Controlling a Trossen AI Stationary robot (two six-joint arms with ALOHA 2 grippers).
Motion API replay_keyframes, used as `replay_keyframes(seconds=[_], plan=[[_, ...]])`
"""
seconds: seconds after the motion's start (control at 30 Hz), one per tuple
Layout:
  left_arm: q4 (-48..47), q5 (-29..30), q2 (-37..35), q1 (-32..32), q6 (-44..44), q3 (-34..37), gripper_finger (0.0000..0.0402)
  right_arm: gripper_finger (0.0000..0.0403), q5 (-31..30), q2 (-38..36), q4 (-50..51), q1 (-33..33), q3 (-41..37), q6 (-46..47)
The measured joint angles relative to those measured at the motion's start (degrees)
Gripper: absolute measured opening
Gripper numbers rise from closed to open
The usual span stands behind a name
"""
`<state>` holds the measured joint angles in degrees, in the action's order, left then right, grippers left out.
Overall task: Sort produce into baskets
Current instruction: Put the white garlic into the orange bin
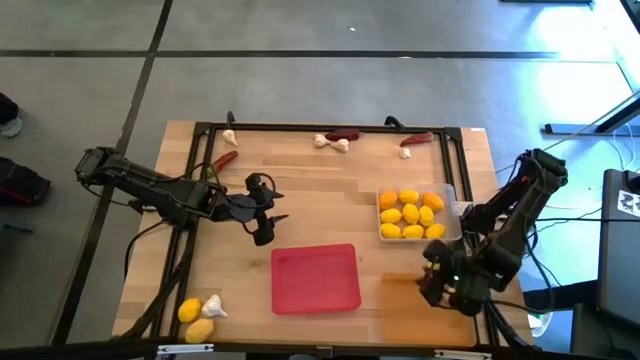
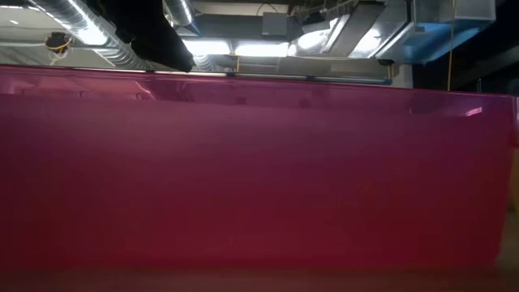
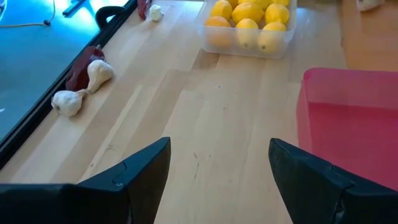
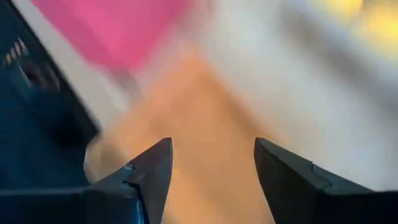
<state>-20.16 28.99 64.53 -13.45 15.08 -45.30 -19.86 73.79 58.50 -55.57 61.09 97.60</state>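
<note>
My left gripper is open and empty above bare table, between the table's left side and the red tray. My right gripper is open and empty over the translucent orange tray at the near right. The clear tray holds several lemons. Chili peppers and garlic bulbs lie along the far edge. A lemon, a potato-like item and a garlic bulb lie near left.
A black frame runs along the table's far edge and sides. The red tray's wall fills the low view. Bare wood lies between the far produce and the trays.
</note>
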Motion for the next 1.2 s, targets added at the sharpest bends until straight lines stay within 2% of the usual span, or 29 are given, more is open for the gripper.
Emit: replay_keyframes(seconds=[0.13, 0.3, 0.43, 0.5, 0.57, 0.63, 0.73, 0.83, 0.93, 1.07, 1.2], plan=[[-1.3, 0.0, 0.0, 0.9, 1.5, 0.0, 0.0269, 0.0222, -13.4, 0.7, -0.1, 4.0, -0.4, -11.7], [-4.5, 0.0, 0.0, 2.1, 3.6, 0.0, 0.0269, 0.0223, -20.7, 1.1, -0.3, 12.1, -1.1, -27.1], [-6.5, 0.4, 0.0, 2.8, 6.3, 0.0, 0.0269, 0.0223, -33.0, 1.1, -4.5, 20.4, -1.2, -43.8], [-7.2, 0.4, 0.0, 2.8, 7.1, 0.0, 0.0269, 0.0223, -36.4, 1.1, -9.0, 24.7, -1.2, -54.3], [-9.0, 0.4, -0.4, 2.7, 8.7, 0.0, 0.0269, 0.0223, -36.0, 1.1, -15.2, 28.9, -1.2, -64.7], [-11.0, 0.4, -0.8, 2.3, 12.7, 0.0, 0.0269, 0.0223, -32.4, 1.1, -21.0, 32.3, -1.2, -73.5], [-16.7, 0.4, -0.8, -0.7, 25.1, 0.0, 0.0269, 0.0223, -24.7, 1.1, -28.7, 36.5, -1.2, -81.1], [-24.9, 2.3, 0.5, -5.3, 35.8, -0.1, 0.0269, 0.0223, -17.0, 1.1, -33.3, 38.9, -1.2, -81.9], [-30.6, 5.4, 1.9, -8.0, 43.8, -0.1, 0.0269, 0.0223, -13.0, 1.1, -34.2, 39.6, -1.2, -81.9], [-34.6, 7.1, 3.9, -9.6, 54.0, 0.0, 0.0269, 0.0223, -13.8, 1.1, -34.4, 39.5, -1.2, -81.9], [-33.3, 8.3, 6.2, -10.2, 61.7, 2.5, 0.0269, 0.0223, -16.3, 1.1, -34.5, 39.5, -1.2, -81.6]])
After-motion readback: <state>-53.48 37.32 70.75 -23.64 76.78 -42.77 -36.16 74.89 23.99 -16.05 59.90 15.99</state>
